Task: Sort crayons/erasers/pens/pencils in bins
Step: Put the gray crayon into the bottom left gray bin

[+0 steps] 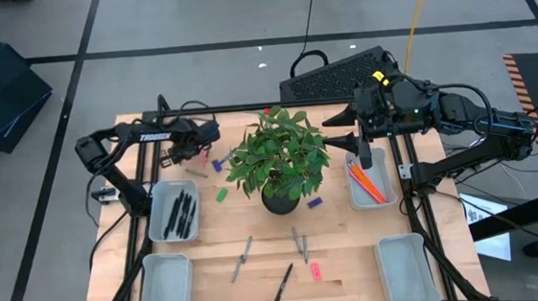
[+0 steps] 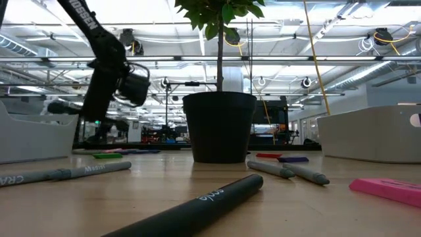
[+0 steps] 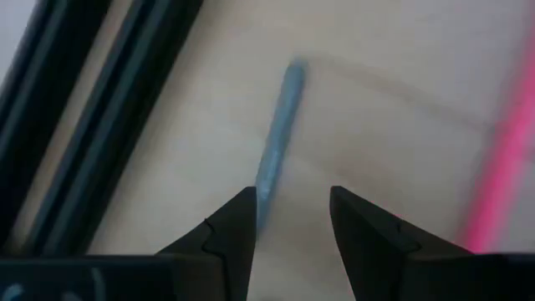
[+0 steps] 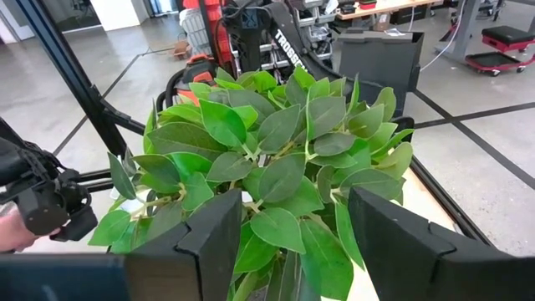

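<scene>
The left claw (image 3: 292, 221) is released above a grey stick (image 3: 277, 138); drop straight down so both fingers straddle it.

The wooden table (image 1: 256, 233) carries four bins (image 1: 175, 211), a potted plant (image 1: 279, 159), scattered pens (image 1: 282, 286) and erasers (image 1: 316, 271).

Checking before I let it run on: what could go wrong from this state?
1. The left hand is open over a grey stick beside the table's black frame rail; a skewed descent may clip it.
2. The right hand is open, facing the plant; moving forward could snag leaves or tip the pot.
</scene>
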`<state>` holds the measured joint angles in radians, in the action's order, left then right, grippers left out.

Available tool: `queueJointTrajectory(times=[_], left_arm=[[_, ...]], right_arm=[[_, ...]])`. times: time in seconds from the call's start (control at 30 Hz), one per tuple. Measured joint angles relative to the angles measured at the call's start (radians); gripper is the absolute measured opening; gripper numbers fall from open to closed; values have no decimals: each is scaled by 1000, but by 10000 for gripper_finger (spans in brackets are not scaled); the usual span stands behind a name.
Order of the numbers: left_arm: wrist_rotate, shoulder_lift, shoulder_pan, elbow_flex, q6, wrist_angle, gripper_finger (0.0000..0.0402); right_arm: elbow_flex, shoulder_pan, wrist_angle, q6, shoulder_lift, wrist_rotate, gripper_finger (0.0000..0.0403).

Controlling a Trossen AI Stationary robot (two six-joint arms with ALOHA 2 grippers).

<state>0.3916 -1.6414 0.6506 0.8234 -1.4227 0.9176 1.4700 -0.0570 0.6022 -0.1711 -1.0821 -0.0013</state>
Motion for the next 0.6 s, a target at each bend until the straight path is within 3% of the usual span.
queueJointTrajectory(times=[0.13, 0.33, 0.47, 0.6], left_arm=[[10, 28, -7, -79, -103, -27, 157], [31, 135, 21, -164, -99, -57, 157], [17, 193, 81, -262, -7, -221, 156], [20, 213, 91, -280, 38, -294, 156]], right_arm=[[0, 0, 0, 0, 0, 0, 212], [0, 0, 0, 0, 0, 0, 212], [0, 0, 0, 0, 0, 0, 212], [0, 0, 0, 0, 0, 0, 212]])
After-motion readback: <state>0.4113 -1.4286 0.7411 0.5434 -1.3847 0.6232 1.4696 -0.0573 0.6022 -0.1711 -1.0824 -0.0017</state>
